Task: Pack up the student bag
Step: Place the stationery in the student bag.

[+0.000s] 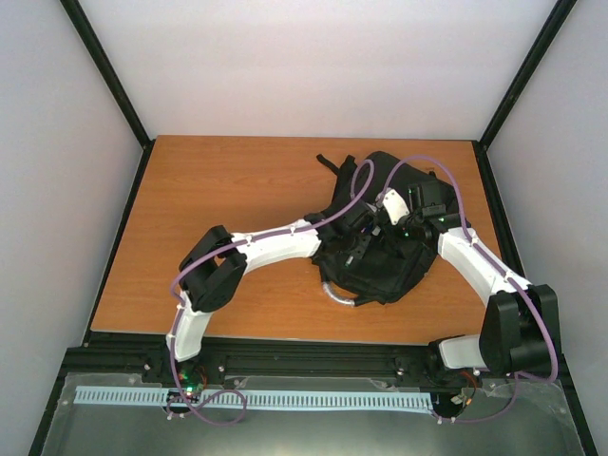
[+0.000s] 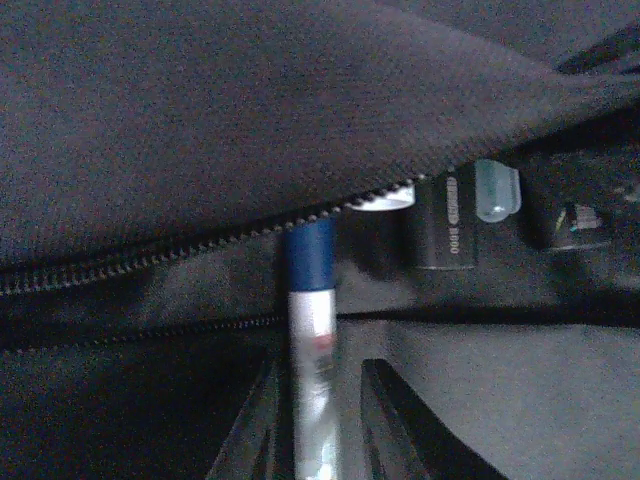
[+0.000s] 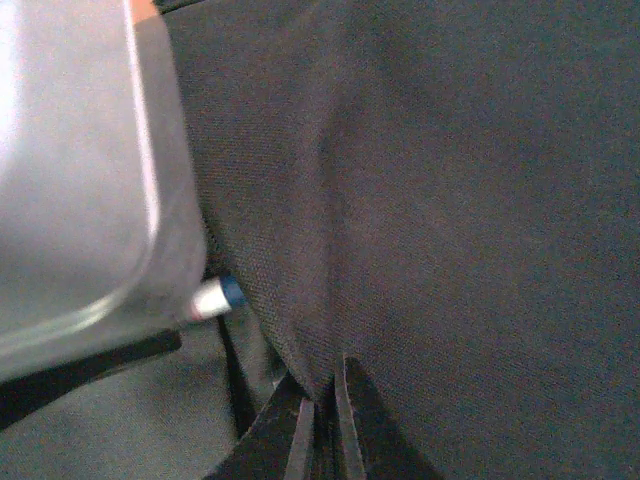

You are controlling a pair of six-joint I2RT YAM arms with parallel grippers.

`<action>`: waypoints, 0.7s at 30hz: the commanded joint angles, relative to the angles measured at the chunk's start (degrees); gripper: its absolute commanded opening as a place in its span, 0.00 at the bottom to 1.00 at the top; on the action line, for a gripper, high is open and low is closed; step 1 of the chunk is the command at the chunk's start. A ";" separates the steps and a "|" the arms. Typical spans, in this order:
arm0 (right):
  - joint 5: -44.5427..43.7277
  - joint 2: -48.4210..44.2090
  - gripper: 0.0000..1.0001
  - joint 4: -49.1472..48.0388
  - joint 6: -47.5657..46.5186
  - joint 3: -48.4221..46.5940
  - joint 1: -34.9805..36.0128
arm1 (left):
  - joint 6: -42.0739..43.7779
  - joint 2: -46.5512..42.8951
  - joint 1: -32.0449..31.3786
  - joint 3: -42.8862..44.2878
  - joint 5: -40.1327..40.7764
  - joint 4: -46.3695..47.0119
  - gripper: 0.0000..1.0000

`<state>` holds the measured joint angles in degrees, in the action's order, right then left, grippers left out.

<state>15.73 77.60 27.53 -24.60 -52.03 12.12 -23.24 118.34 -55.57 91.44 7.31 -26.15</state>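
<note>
The student bag (image 1: 385, 271) is a black fabric backpack lying at the table's centre right, with a grey handle loop (image 1: 337, 294) at its near edge. My left gripper (image 1: 366, 242) is over it. In the left wrist view this gripper (image 2: 322, 372) is open over a white marker with a blue cap (image 2: 312, 330), cap tip at the bag's zip opening (image 2: 200, 250) under the raised flap. My right gripper (image 1: 399, 221) is shut on a fold of the bag's fabric (image 3: 330, 330) and pinches it between the fingers (image 3: 303, 430). The marker's tip also shows in the right wrist view (image 3: 215, 297).
Inside the opening lie a black item with white lettering (image 2: 442, 225), a pale translucent cap (image 2: 497, 190) and a white cap (image 2: 385, 200). The bag's straps (image 1: 328, 163) trail toward the back. Bare wooden table (image 1: 218, 199) spreads to the left. Black frame posts stand at the table's corners.
</note>
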 commanded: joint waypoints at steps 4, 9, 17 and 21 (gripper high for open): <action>2.22 -0.73 0.03 0.58 -0.35 -1.58 0.16 | -1.55 -10.17 0.83 -6.51 -1.00 0.91 0.45; 2.51 -0.55 0.03 0.66 -0.43 -1.58 0.17 | -1.21 -17.81 0.82 -13.86 -4.12 -0.54 0.59; 2.78 -0.02 0.03 0.76 -0.60 -1.67 0.12 | 0.43 -21.51 0.15 -24.02 -14.06 3.46 0.52; 2.73 0.04 0.03 0.75 -0.49 -1.69 0.18 | -0.18 -20.05 -0.09 -23.91 -13.82 5.10 0.47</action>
<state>15.97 77.62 27.55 -24.64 -52.03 12.14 -23.75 97.65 -55.44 66.81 -4.01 -24.64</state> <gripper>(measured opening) 0.032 0.479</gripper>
